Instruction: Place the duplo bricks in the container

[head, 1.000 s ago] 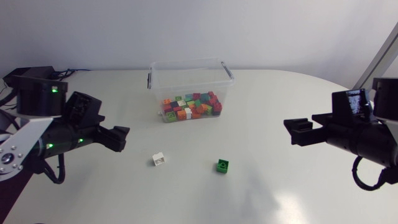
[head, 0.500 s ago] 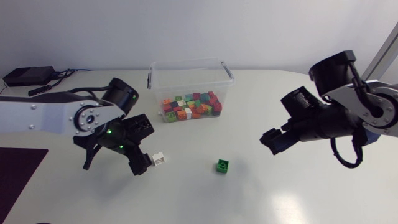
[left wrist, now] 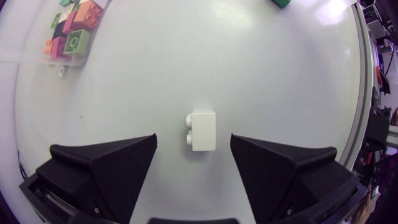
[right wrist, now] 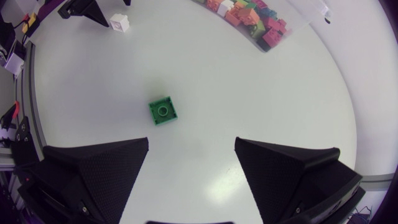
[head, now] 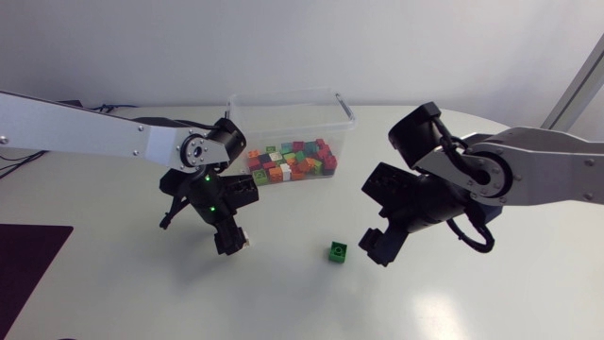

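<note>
A white duplo brick (left wrist: 202,130) lies on its side on the table, between the fingers of my left gripper (left wrist: 193,139). The gripper is open, with a gap on both sides of the brick. From above, the left gripper (head: 229,240) covers most of this brick (head: 245,243). A green brick (head: 337,251) sits upside down just left of my right gripper (head: 376,247). In the right wrist view the green brick (right wrist: 162,111) lies ahead of the open right gripper (right wrist: 191,142), slightly off its centre line. The clear container (head: 332,100) holds several coloured bricks (head: 291,161).
The container stands at the back middle of the white table (head: 444,312), behind both grippers. A dark mat (head: 24,260) lies at the front left edge. Both arms reach over the middle of the table.
Both arms swung in from the sides. The left gripper came down around the white brick and its fingers narrowed. The right gripper moved close to the green brick.
</note>
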### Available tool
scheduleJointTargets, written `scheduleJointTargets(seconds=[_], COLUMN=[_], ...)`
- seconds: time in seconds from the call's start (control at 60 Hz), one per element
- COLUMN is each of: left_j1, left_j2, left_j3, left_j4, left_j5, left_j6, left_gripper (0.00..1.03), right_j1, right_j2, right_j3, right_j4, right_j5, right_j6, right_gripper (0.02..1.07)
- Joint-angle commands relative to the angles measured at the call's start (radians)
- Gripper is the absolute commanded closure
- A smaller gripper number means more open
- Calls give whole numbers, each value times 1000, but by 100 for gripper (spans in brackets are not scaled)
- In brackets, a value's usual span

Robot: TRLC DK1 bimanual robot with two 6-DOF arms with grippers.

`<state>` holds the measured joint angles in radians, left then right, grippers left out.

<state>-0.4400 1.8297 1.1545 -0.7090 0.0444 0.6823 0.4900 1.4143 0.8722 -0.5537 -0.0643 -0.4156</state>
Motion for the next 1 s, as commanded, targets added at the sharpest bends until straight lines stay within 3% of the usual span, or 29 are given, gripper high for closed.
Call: scheduleJointTargets(seconds=[0.0,0.25,0.467,0.833,0.983], left_j1=[-6,-14,-22,-14,-20], left_j2=[42,112,141,-37,-60], left_j3=[40,70,80,80,94], left_j4=[-12,-12,-78,-150,-181], left_j5=[3,3,3,68,75], left_j6=[28,42,68,120,115], left_gripper=[29,57,73,73,73], right_j1=[15,30,33,78,93], right_j2=[28,100,156,311,351], right_j3=[24,22,50,100,117], right_j4=[0,66,77,83,81], right_j5=[8,4,-35,-49,-57], right_j6=[-32,-60,-104,-178,-189], right_gripper=[7,7,12,12,18])
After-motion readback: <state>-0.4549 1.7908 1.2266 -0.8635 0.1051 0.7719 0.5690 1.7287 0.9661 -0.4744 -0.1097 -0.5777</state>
